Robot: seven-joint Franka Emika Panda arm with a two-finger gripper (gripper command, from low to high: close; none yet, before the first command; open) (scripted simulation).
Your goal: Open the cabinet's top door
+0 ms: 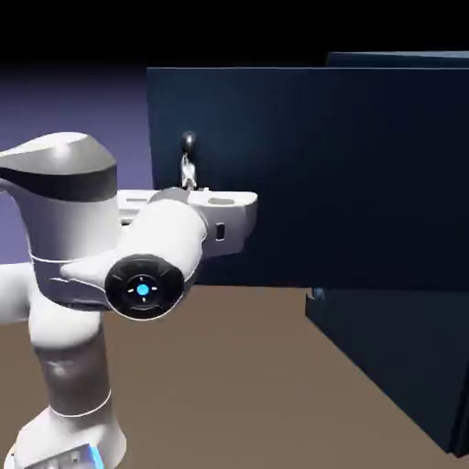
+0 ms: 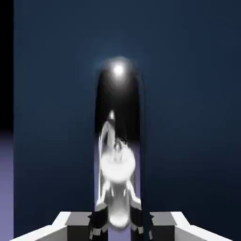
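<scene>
From where I stand, the cabinet (image 1: 403, 348) sits on the brown desk (image 1: 229, 376), filling the right side of the scene from about two o'clock down to five o'clock. Its top door (image 1: 311, 174) is swung wide open, the dark navy panel now standing out broadside across the middle of the exterior view, with its free edge over at about ten o'clock from centre. Near that edge the silver handle (image 1: 188, 165) shows as a short upright bar with a round knob end at its top.

The white arm (image 1: 73, 275) rises at seven o'clock and bends across toward the door, its hand lying level just under the handle. The fingers (image 1: 189, 180) point forward from the hand and are clamped on the handle, pressed together around the thin bar.

In the hand view the door's flat navy face (image 2: 188, 117) fills nearly everything. The handle (image 2: 115, 155) runs up the middle toward twelve o'clock, bright and glossy, with a shining round end above it, and the two dark finger pads (image 2: 96, 221) squeeze it at six o'clock.
</scene>
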